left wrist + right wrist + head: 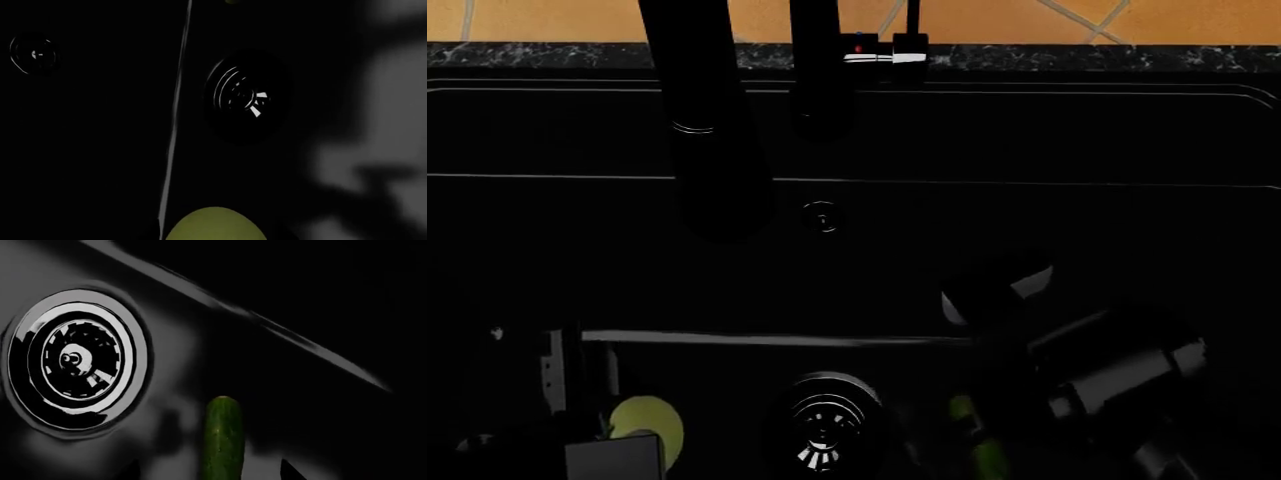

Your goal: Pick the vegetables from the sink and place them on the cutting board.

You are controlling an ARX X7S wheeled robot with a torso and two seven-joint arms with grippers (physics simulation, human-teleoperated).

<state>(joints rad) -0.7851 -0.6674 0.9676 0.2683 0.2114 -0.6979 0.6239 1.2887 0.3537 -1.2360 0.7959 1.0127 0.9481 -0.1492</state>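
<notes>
The pale yellow-green tomato [649,424] lies on the black sink floor [868,280], left of the round metal drain [821,438]. In the left wrist view the tomato [215,226] fills the near edge. My left gripper [607,448] is right at it, but its dark fingers do not show against the basin. The dark green cucumber [223,437] lies right of the drain and also shows in the head view [981,447]. My right gripper [212,472] is open, with a dark fingertip [291,472] on each side of the cucumber and gaps between. The cutting board is out of view.
The black faucet [710,120] hangs over the back of the basin, with a second spout and handle [881,55] beside it. The marble counter rim [1094,57] and orange tiles run along the back. The sink walls rise on all sides.
</notes>
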